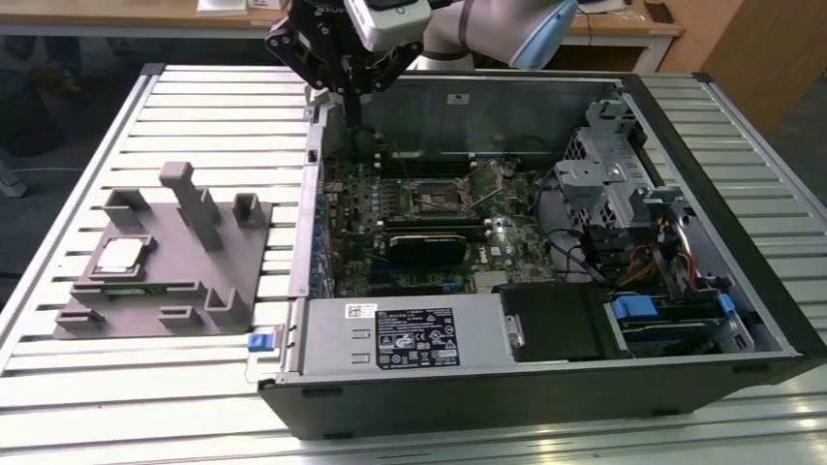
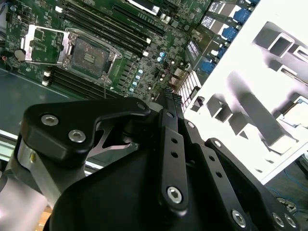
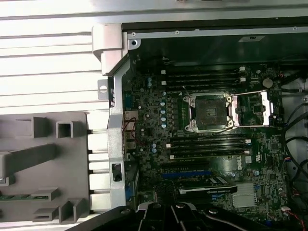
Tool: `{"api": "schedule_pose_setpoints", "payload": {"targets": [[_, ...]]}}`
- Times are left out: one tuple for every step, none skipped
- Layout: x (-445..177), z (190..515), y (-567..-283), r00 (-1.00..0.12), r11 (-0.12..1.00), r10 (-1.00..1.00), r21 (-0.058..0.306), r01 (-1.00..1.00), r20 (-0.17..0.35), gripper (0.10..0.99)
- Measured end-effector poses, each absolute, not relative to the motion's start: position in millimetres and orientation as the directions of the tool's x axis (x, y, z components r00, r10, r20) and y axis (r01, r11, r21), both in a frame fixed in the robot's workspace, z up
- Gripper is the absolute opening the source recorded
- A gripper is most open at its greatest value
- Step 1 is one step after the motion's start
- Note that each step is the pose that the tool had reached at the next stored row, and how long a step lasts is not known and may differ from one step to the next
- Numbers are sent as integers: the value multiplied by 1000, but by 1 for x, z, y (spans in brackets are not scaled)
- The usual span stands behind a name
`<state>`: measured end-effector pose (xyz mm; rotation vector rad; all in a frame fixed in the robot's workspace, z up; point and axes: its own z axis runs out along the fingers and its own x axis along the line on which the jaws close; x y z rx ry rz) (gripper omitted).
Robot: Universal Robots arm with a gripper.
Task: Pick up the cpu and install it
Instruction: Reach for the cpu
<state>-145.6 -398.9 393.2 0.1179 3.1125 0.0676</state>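
Observation:
The cpu (image 1: pixel 119 255), a small pale square chip, lies flat on the grey plastic fixture (image 1: pixel 181 276) on the exterior view's left, outside the computer case (image 1: pixel 543 387). My gripper (image 1: pixel 348 92) hangs high over the case's far corner on that side, its fingers drawn together to a point with nothing between them. It is well apart from the cpu. In the wrist views the dark square socket (image 3: pixel 210 111) on the motherboard stands empty, and its metal load plate (image 3: pixel 252 108) is swung open beside it. The socket (image 2: pixel 89 55) lies beyond the black fingers (image 2: pixel 169 125).
The open case lies on its side on a slatted metal table (image 1: pixel 194 107). Inside are memory slots (image 3: pixel 202 77), a graphics card (image 1: pixel 427 247), drive bays and cables (image 1: pixel 646 252). The fixture's upright blocks (image 1: pixel 194 203) stand just beyond the cpu. The case wall (image 3: pixel 113 125) separates fixture and motherboard.

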Motion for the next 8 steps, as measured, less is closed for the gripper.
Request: {"api": "schedule_pose_setpoints", "payload": {"targets": [[-146,393,-399,-997,996,76,44,75,-24,106],[-147,393,-399,-997,996,76,44,75,-24,106],[-147,393,-399,-997,996,76,44,75,-24,106],[-148,393,-399,-997,996,76,44,75,-24,106],[-148,393,-399,-997,996,76,44,75,-24,106],[-149,393,-399,-997,996,76,44,75,-24,106],[-149,393,-399,-997,996,76,44,75,-24,106],[-150,393,-399,-997,996,76,44,75,-24,106]]}}
